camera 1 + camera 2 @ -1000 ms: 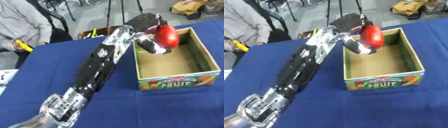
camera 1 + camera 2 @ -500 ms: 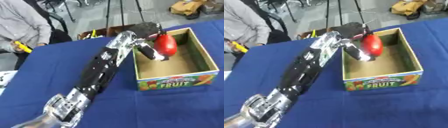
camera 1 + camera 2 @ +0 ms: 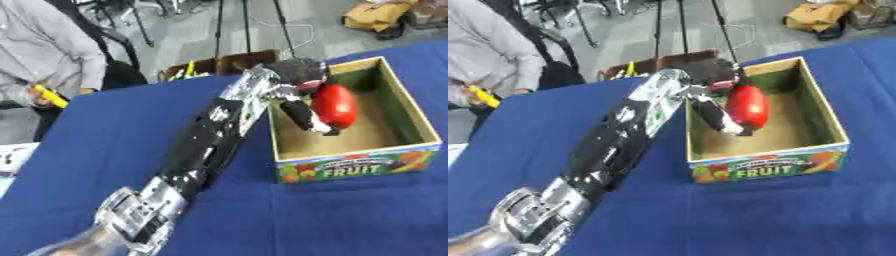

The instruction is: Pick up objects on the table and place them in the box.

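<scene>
Glossy red oval fruit (image 3: 334,106), pinched in left hand (image 3: 302,100), inside cardboard fruit-printed box (image 3: 359,169)

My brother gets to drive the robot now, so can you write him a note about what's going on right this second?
Left hand: curled round the red object, holding it inside the box, over the floor.
Right hand: not in view.
Done: the red object is picked up and brought into the box.
Left: let it go and pull the arm out. No other loose objects show on the blue table.
</scene>
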